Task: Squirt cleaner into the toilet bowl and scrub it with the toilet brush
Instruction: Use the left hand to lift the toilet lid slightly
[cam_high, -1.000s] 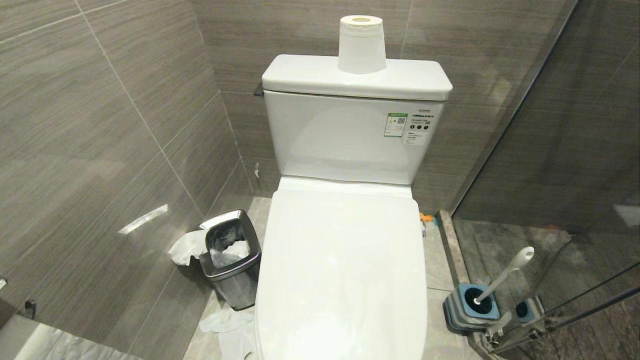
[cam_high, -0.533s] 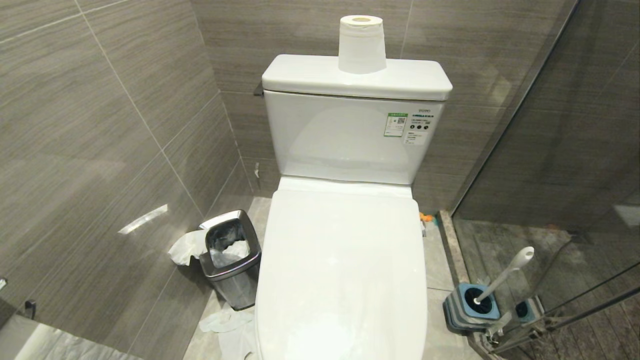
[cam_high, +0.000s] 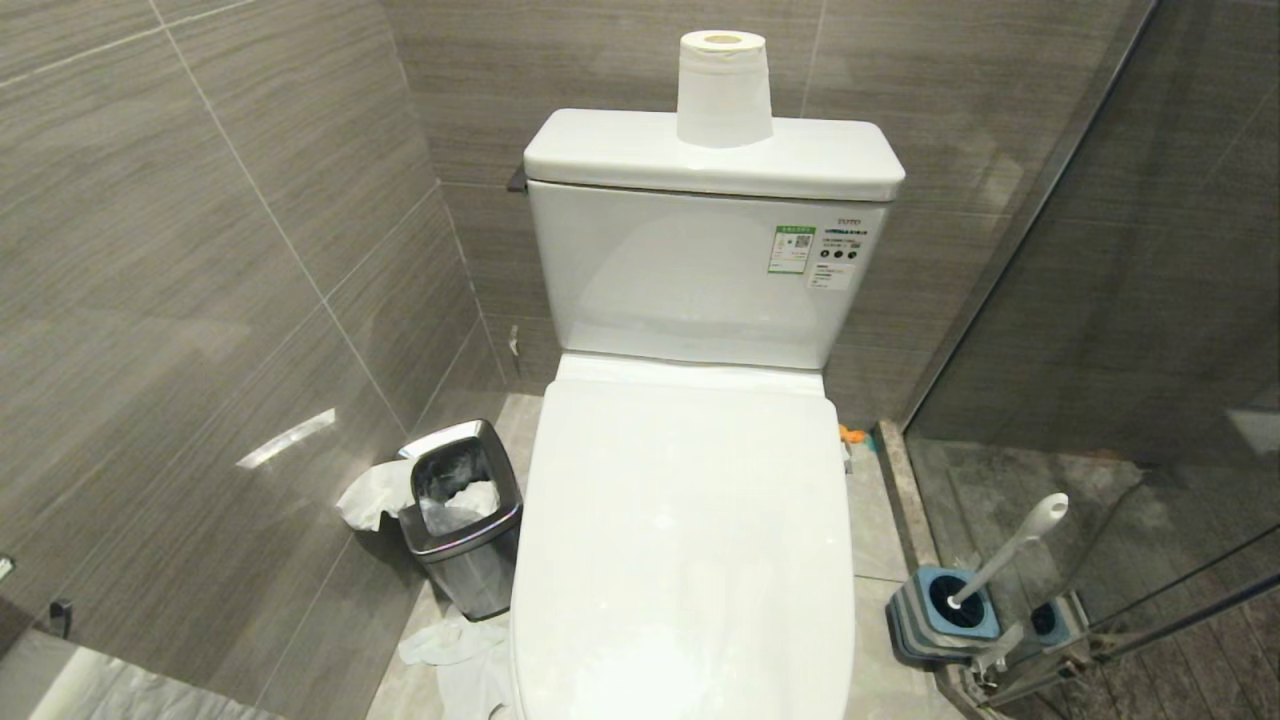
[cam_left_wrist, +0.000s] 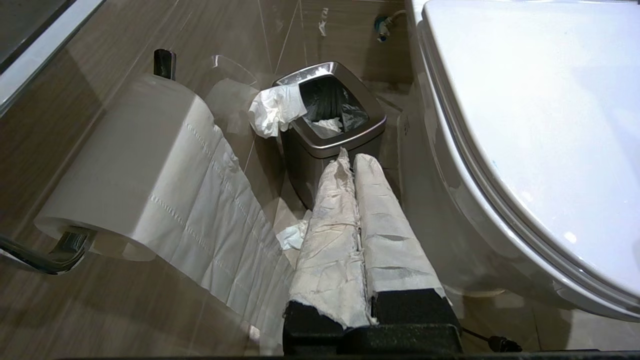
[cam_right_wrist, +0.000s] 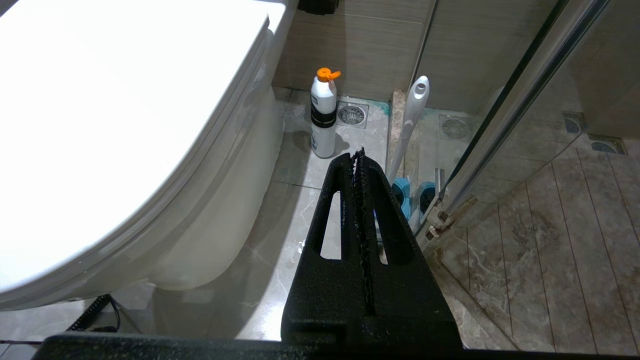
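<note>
Toilet lid (cam_high: 685, 540) is down flat over the seat, so the toilet bowl is covered and its inside cannot be seen. Toilet's long axis runs from the tank (cam_high: 700, 270) at the back wall toward the camera in the head view. A paper roll (cam_high: 723, 90) stands upright on the tank lid, near its centre. Toilet brush (cam_high: 1005, 550) sits on the floor at the toilet's right side, head down in a square blue-and-grey holder (cam_high: 940, 615) just beside the glass partition (cam_high: 1100, 300); its white handle is tilted, rising from the holder up and to the right, rounded tip uppermost. Bristle head is hidden inside the holder. A white bottle with an orange cap (cam_right_wrist: 323, 112) stands upright on the floor between the toilet's base and the brush, near a floor drain (cam_right_wrist: 352, 115); cap spout points toward the brush side. Square steel bin (cam_high: 462, 515) stands on the floor at the toilet's left, against the wall, with crumpled paper over its rim. Neither arm shows in the head view. Left gripper (cam_left_wrist: 350, 155), fingers wrapped in white paper, hangs low beside the toilet's left side, fingers pressed together with nothing between them, pointing at the bin. Right gripper (cam_right_wrist: 359, 152), bare black, hangs at the toilet's right side, fingers likewise closed together and empty, pointing toward the bottle and brush.
</note>
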